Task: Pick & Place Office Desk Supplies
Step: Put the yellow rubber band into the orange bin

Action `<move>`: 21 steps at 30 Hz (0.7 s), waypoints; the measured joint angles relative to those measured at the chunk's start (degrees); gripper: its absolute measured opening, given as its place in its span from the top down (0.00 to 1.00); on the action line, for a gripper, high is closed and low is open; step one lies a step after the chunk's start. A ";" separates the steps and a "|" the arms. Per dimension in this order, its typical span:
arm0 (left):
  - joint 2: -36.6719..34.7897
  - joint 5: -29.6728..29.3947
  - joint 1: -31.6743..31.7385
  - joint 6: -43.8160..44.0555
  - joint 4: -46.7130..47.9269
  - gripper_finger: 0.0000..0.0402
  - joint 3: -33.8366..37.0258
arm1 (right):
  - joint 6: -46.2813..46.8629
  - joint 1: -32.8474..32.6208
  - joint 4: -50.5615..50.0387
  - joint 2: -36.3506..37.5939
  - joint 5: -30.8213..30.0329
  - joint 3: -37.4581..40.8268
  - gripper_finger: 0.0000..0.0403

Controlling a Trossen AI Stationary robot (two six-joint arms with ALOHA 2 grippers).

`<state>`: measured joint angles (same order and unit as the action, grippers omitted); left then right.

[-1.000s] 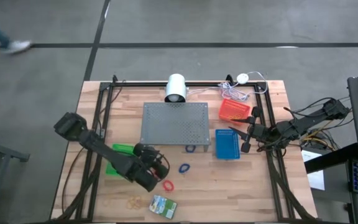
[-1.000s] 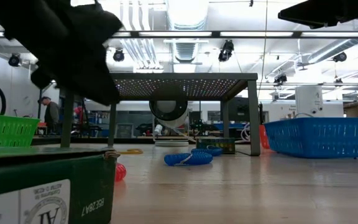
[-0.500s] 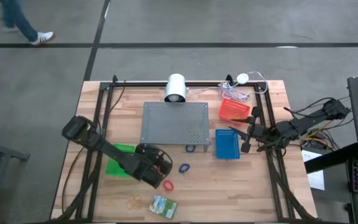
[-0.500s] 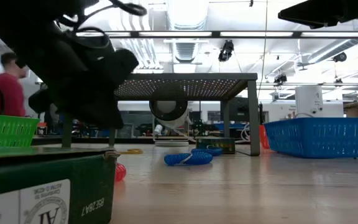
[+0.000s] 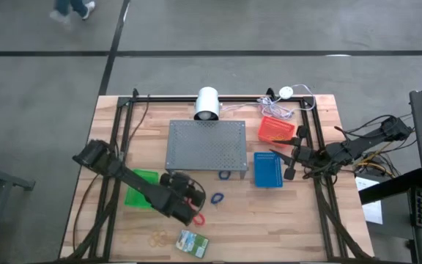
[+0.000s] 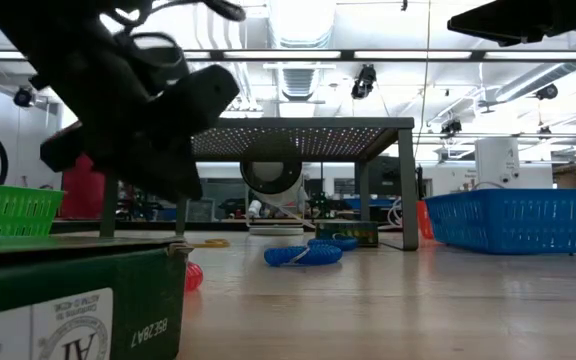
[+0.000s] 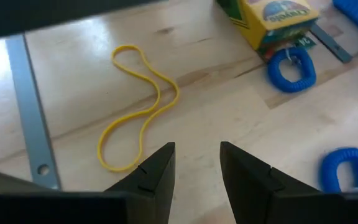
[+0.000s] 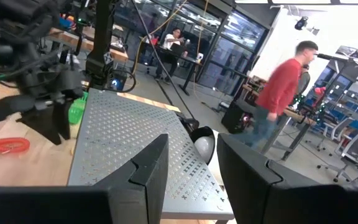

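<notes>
My left gripper (image 5: pixel 194 203) hovers open over the wood near the table's front, close to a red band (image 5: pixel 198 218) and a blue band (image 5: pixel 217 197). Its wrist view shows nothing between the fingers (image 7: pixel 196 163); beyond them lie a yellow rubber band (image 7: pixel 138 106), a crayon box (image 7: pixel 272 18) and two blue bands (image 7: pixel 291 61) (image 7: pixel 344 168), all flat on the table. Another crayon box (image 5: pixel 192 242) and tan rubber bands (image 5: pixel 157 237) lie at the front edge. My right gripper (image 5: pixel 291 163) waits open at the right, beside the blue basket.
The grey perforated stand (image 5: pixel 206 144) stands at the table's middle, with the green basket (image 5: pixel 141 187) to its left front, the blue basket (image 5: pixel 268 170) to its right and the red basket (image 5: pixel 277 130) behind that. A white lamp head (image 5: pixel 207 104) sits at the far edge.
My left gripper has moved a little toward the table's right edge and sunk toward the wood, rolling about its own axis. Its fingers keep the same gap. The bands and boxes have stayed where they were.
</notes>
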<state>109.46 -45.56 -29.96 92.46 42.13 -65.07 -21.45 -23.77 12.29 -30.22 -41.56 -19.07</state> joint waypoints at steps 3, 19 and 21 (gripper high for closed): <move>5.01 -0.83 -0.84 4.64 7.78 0.66 -5.85 | 0.00 0.02 0.00 0.00 0.00 0.00 0.67; 11.77 7.69 3.36 23.03 23.31 0.62 -18.28 | 0.00 0.00 -0.01 0.00 0.00 0.00 0.67; 11.77 7.70 3.73 21.87 22.72 0.62 -18.23 | 0.00 0.00 0.00 0.00 0.00 0.00 0.67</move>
<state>121.23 -37.86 -26.23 114.33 64.85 -83.29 -21.45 -23.77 12.29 -30.22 -41.56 -19.07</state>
